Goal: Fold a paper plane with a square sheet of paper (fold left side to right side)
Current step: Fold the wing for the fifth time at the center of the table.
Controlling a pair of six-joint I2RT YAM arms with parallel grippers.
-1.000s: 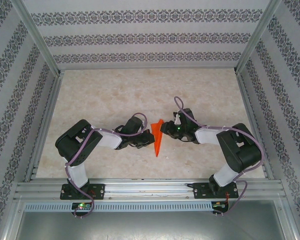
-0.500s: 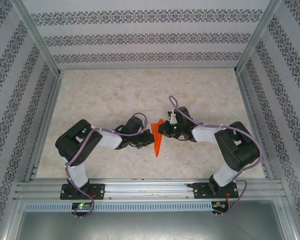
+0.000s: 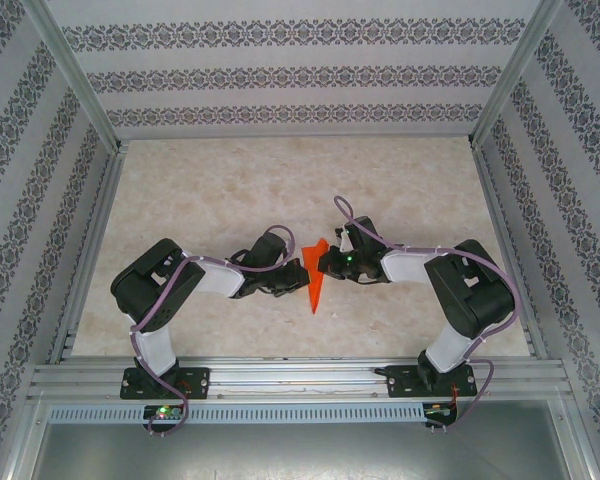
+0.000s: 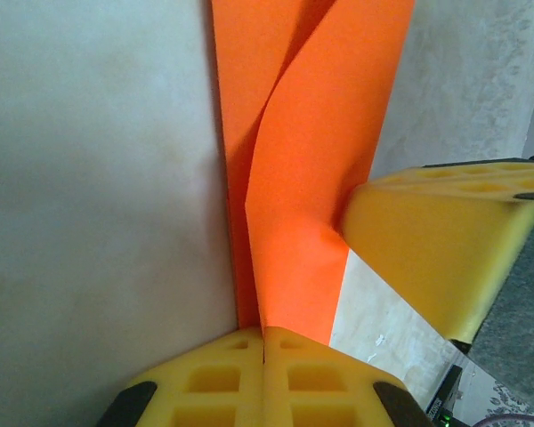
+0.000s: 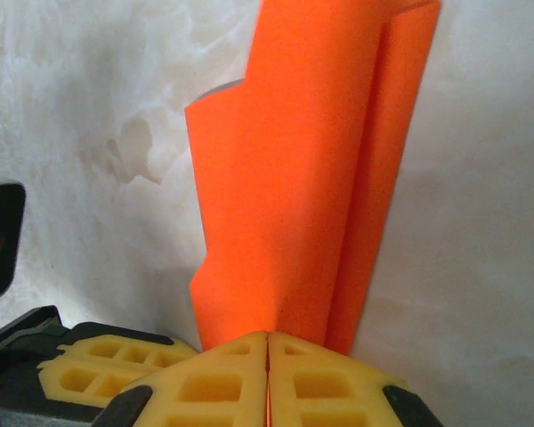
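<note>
- Left gripper point(image 4: 263, 347): the yellow pads point(image 4: 214, 382) are clenched together, with an edge of the plane point(image 4: 294, 222) nipped in the seam.
- Right gripper point(image 5: 267, 351): same deal, squeezed tight on the plane's other side, with the paper running straight into the gap between the pads.
- From above, the plane sits about mid-table, a bit toward 6 o'clock. The left gripper is at its 9 and the right at roughly its 2, almost touching each other.
- Progress, my guess: most of the folding is done. It's already a narrow dart with its sharp tip at 6 o'clock. The layers bow up instead of lying flat, so what's left is closing left over right, pressing the crease and letting go.
- Materials: thin, matte orange-red paper with crisp creases and soft bulges. The pads are waffle-gridded foam-like blocks. The table point(image 3: 210, 190) is pale, marbled and smooth.
</note>
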